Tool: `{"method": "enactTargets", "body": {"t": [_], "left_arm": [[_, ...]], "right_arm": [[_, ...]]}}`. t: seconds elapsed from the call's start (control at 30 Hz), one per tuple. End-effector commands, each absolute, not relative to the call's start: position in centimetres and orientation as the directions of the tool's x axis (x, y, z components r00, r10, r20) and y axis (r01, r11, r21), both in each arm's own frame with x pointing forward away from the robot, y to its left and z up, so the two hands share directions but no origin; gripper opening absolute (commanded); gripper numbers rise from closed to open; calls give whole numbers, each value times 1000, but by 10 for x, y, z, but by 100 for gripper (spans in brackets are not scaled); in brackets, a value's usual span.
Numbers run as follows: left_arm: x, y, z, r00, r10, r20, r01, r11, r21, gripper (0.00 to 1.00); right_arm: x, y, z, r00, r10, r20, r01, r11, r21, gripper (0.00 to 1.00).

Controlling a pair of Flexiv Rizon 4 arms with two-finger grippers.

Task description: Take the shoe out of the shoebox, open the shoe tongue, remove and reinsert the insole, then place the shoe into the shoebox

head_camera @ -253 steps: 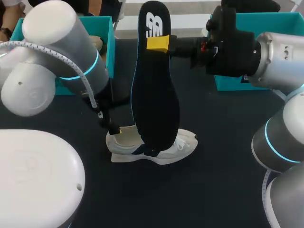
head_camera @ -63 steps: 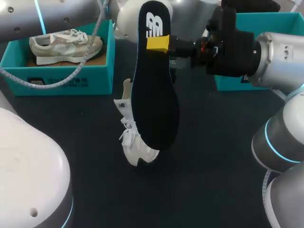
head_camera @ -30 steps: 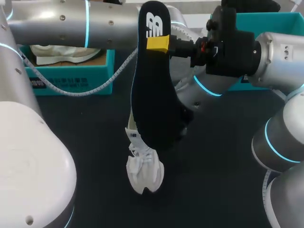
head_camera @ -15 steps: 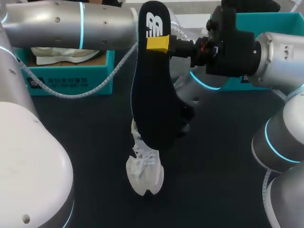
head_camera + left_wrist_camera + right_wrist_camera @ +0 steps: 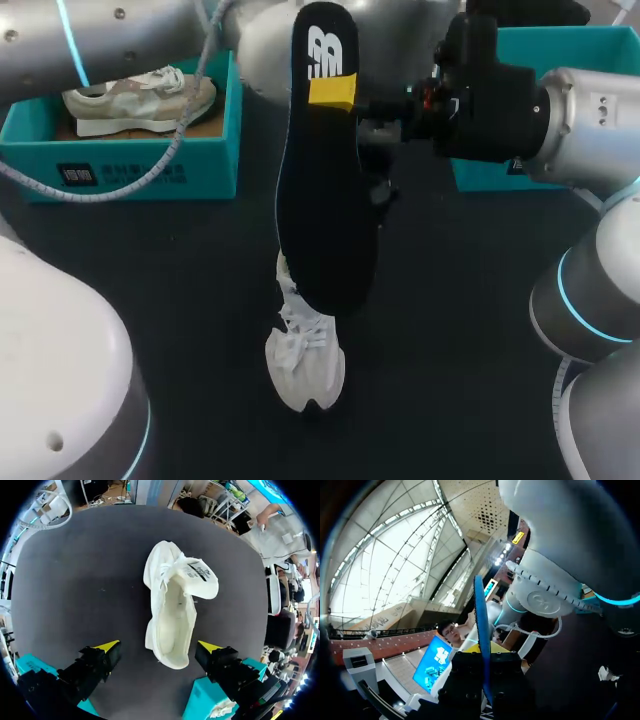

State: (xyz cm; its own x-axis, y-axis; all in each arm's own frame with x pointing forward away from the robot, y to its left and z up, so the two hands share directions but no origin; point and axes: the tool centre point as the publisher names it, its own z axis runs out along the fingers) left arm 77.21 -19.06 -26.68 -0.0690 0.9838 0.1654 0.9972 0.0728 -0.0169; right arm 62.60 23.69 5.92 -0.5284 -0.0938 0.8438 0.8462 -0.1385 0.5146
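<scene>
A white shoe (image 5: 305, 365) lies on the dark table, toe toward the near edge. In the left wrist view the shoe (image 5: 172, 607) shows its tongue folded back and an empty inside. My left gripper (image 5: 159, 646) hangs open above the heel end, both yellow tips clear of the shoe. In the head view it is hidden behind the insole. The black insole (image 5: 325, 200) hangs upright over the shoe, and my right gripper (image 5: 332, 92) is shut on its upper end. The right wrist view shows the insole (image 5: 479, 615) edge-on between the fingers of that gripper (image 5: 482, 650).
A teal shoebox (image 5: 120, 160) at the back left holds a second, beige shoe (image 5: 140, 92). Another teal box part (image 5: 520, 60) stands at the back right behind my right arm. My left arm (image 5: 270, 35) stretches across the back of the table.
My left gripper has opened, let go of the shoe and drawn up and back from it. The shoe stays on the table. The right arm and the insole have not moved.
</scene>
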Motion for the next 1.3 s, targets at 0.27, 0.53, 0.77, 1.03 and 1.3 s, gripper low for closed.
{"method": "enactTargets", "body": {"t": [0.27,0.53,0.77,1.03,1.3], "left_arm": [[798,-152,-209,-74,929,-362,993,102,60,100],[818,-136,-186,-9,823,-568,1000,5,-8,100],[819,-126,-164,4,716,-698,999,-40,-35,100],[815,-112,-142,72,618,-783,990,-140,-19,100],[815,-112,-142,72,618,-783,990,-140,-19,100]], "right_arm": [[626,241,59,-528,-94,844,846,-143,514,0],[626,241,59,-528,-94,844,846,-143,514,0],[626,241,59,-528,-94,844,846,-143,514,0],[626,241,59,-528,-94,844,846,-143,514,0],[626,241,59,-528,-94,844,846,-143,514,0]]}}
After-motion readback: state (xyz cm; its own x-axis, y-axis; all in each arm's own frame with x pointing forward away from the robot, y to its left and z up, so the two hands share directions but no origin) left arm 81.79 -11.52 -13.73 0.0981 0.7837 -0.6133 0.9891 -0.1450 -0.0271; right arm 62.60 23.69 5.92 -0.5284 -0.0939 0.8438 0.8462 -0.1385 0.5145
